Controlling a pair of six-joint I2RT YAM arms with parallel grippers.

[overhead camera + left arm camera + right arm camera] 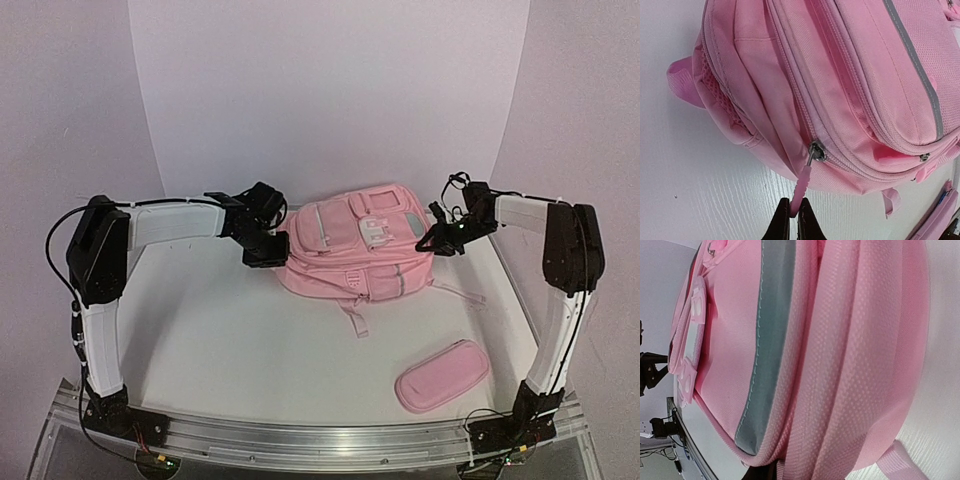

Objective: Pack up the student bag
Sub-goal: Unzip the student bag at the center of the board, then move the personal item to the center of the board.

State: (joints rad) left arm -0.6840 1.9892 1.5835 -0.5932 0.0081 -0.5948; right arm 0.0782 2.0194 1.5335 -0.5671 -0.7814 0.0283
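While the large pink fabric backpack (355, 245) slumps, soft and probably light, at the white table's (250, 340) twelve o'clock, the left gripper (794, 215) pinches its ribbed pink zip pull (802, 187), the likeliest handhold; the right gripper (440, 238) sits at its three o'clock side, its grip unreadable.

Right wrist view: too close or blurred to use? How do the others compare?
Right wrist: student bag fills the frame, weave sharp mid-frame, softer toward the edges. Left wrist: crisp on the zipper pull in the left gripper. Top external: even light, faint shadows, no glare.
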